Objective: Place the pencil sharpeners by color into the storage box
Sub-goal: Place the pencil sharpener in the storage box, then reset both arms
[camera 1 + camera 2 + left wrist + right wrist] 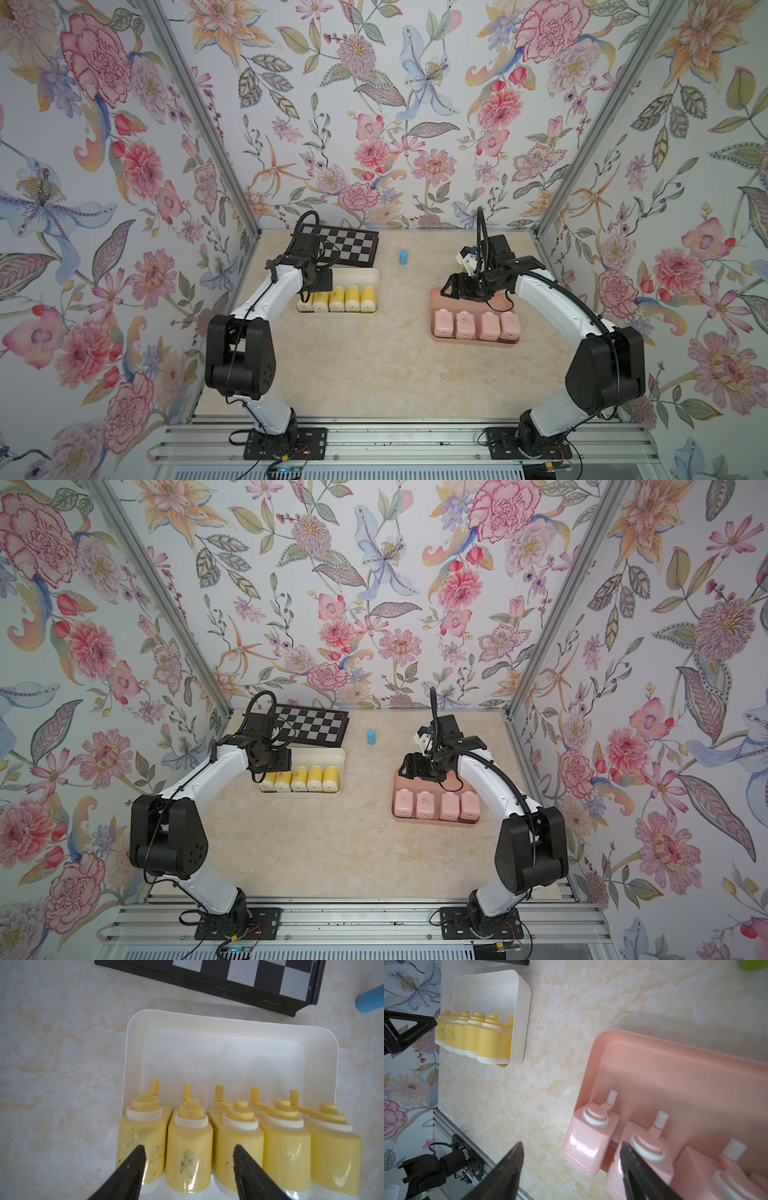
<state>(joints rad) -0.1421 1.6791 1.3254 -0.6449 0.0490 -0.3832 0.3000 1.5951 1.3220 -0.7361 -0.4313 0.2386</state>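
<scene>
All 9 pencil sharpeners look sorted already. The 5 yellow sharpeners (pixel 336 299) sit side by side in 1 row against the near wall of the cream box (pixel 218 1053), leaving its far half bare. The 4 pink sharpeners (pixel 478 325) line the near wall of the pink box (pixel 675 1076) the same way. Packing each row tight to 1 wall, I judge, keeps the pieces braced against each other and the wall. My left fingers (pixel 141 1155) hover spread over the yellow row, the gap between them wider than the 2nd piece from the end, and they pinch nothing. My right fingers (pixel 517 1153) are spread and empty too, above the end of the pink row nearest the cream box, with 1 finger out over the bare surface (pixel 395 365). The blue cylinder (pixel 403 257) stands alone beside the checkerboard (pixel 353 245), apart from both boxes. It is no sharpener, so I would leave it. What remains, I think, is lifting clear without nudging a row.
</scene>
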